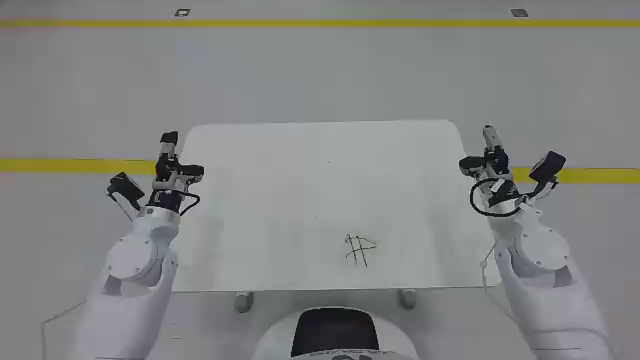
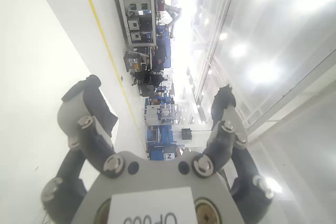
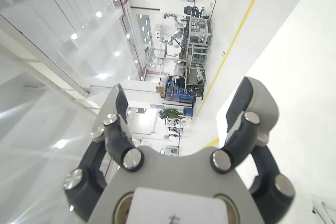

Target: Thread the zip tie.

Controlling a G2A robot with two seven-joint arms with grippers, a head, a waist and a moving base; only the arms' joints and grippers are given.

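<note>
White rounded shells on left arm [image 1: 135, 255] and right arm [image 1: 545, 255]. On left gripper [image 2: 157, 84] and right gripper [image 3: 182, 84]: grey metal plates, black fingers [image 3: 235, 107], silver screws [image 2: 113, 164], white printed label [image 2: 152, 198]. Black cable loop [image 1: 474, 205] at right wrist.

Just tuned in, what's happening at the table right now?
Nothing is being handled yet. The zip ties lie crossed on the table near its front edge, untouched. The left claw and right claw are both open and empty, one at each side edge of the table.
</note>
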